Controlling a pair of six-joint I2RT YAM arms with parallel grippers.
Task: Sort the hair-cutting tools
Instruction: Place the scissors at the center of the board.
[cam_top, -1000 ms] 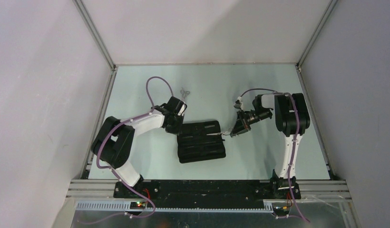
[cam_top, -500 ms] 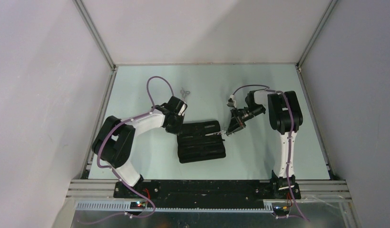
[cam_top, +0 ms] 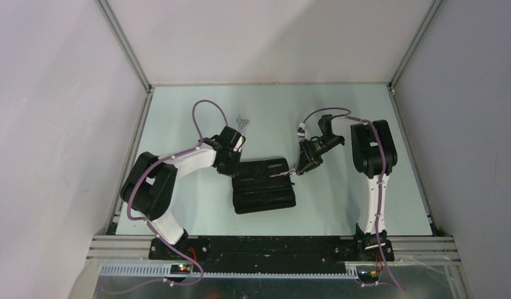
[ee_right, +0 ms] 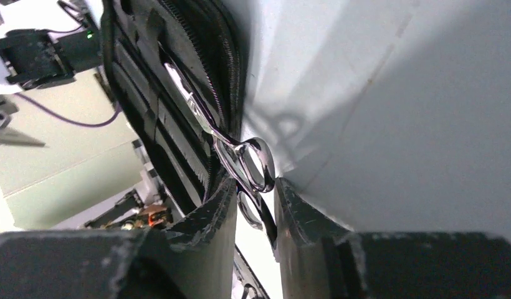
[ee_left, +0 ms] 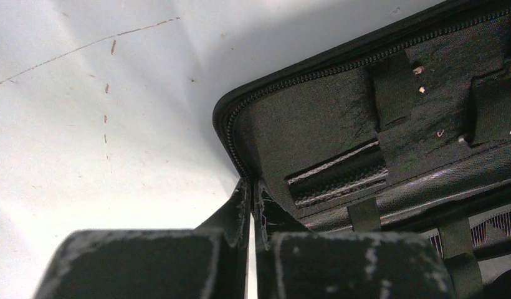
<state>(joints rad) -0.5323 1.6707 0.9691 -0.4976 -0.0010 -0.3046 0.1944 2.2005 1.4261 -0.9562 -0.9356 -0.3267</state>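
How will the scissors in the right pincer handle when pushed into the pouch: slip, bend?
Probably stiff: the scissors look like polished metal, so no bending. Likely slippery: the right pincer is opening around the smooth curved finger rings, so they may pivot. The fabric pouch could shift, though the left pincer pinches its edge.

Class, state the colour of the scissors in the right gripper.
Silver scissors, best in right wrist view.

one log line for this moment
left gripper: shut on pouch edge | right gripper: opening around scissors, blades over pouch | spare scissors: on table
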